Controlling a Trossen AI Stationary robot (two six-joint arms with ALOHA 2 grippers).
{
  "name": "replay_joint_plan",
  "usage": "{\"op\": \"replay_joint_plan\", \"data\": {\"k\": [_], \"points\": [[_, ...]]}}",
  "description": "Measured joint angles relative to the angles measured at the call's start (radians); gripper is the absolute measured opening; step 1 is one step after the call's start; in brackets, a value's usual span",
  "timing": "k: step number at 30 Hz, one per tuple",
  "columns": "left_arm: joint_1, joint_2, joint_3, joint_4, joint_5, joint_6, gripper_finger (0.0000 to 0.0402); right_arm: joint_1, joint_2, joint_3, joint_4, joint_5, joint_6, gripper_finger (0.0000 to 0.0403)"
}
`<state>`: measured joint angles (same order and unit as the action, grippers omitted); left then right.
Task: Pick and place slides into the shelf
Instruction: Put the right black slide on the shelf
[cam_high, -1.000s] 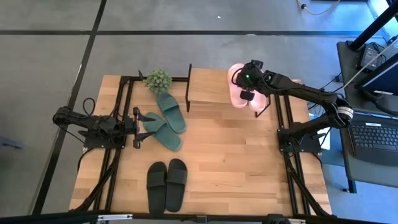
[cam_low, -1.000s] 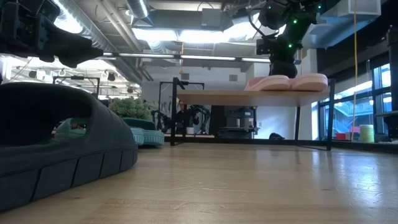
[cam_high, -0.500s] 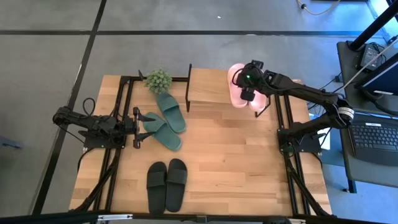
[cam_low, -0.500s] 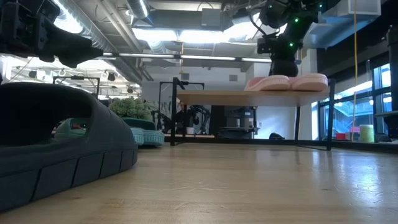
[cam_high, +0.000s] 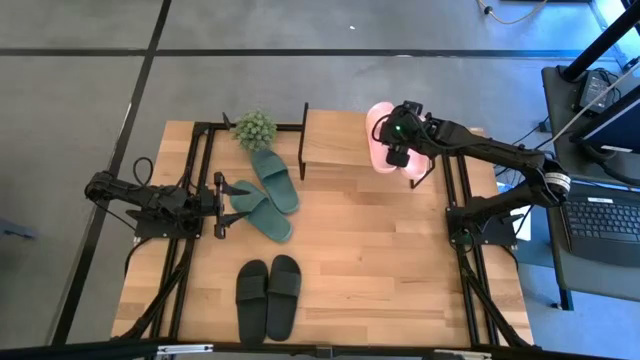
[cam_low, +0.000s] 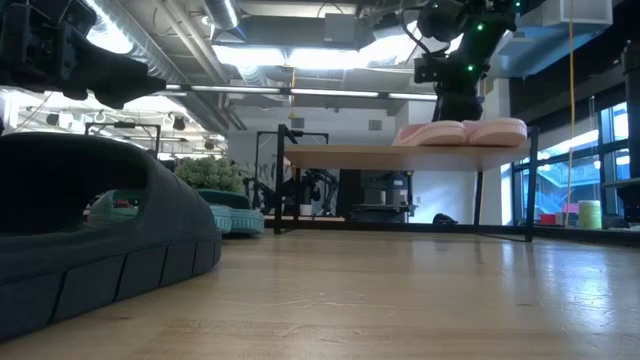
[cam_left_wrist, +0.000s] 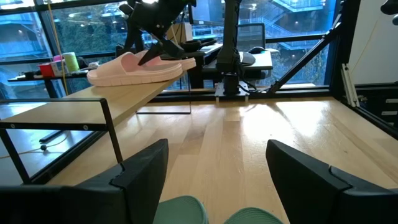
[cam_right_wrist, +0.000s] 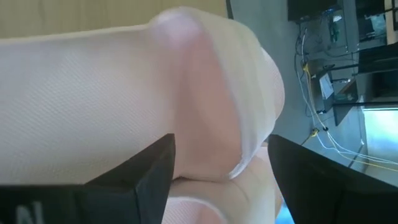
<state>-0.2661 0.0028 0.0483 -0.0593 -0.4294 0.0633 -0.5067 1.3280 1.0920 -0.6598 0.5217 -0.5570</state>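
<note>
Spanning most of the high view, a pale wooden plank tabletop (cam_high: 370, 260) sits on a grey concrete floor (cam_high: 80, 80), with black metal frames along its left and right edges. Beyond the table, the low view shows a workshop room with ceiling pipes, strip lights and tall windows.

At the table's far edge stands a low shelf with a light wooden plank top and thin black metal side frames (cam_high: 335, 140). On the right end of its top lie the two light pink rubber slides (cam_high: 381, 140), side by side, smooth and rounded, their soles partly overhanging the plank in the left wrist view (cam_left_wrist: 134, 68).

The right gripper (cam_high: 397, 152) hangs directly over the pink pair, its fingers spread wide on either side of a pink strap and holding nothing.

Near the far left corner stands a small green potted plant (cam_high: 254, 127). Just in front of it lie the two dark green slides (cam_high: 268, 195), angled toward each other. The left gripper (cam_high: 232, 202) hovers above the table at the left edge beside them, its fingers wide apart with the green toes below them, gripping nothing.

Near the front edge lie the two black ribbed slides (cam_high: 269, 296), parallel.
</note>
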Motion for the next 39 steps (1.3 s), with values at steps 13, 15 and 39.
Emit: {"op": "replay_joint_plan", "data": {"k": [13,15,39], "points": [[0.000,0.000,0.000,0.000,0.000,0.000,0.0263,0.048,-0.048,0.003,0.001,0.000,0.016,0.0256],[0.000,0.000,0.000,0.000,0.000,0.000,0.0263,0.056,-0.063,0.003,-0.004,0.000,0.034,0.0256],[0.000,0.000,0.000,0.000,0.000,-0.001,0.0263,0.681,-0.185,-0.074,-0.045,-0.341,0.583,0.0256]]}}
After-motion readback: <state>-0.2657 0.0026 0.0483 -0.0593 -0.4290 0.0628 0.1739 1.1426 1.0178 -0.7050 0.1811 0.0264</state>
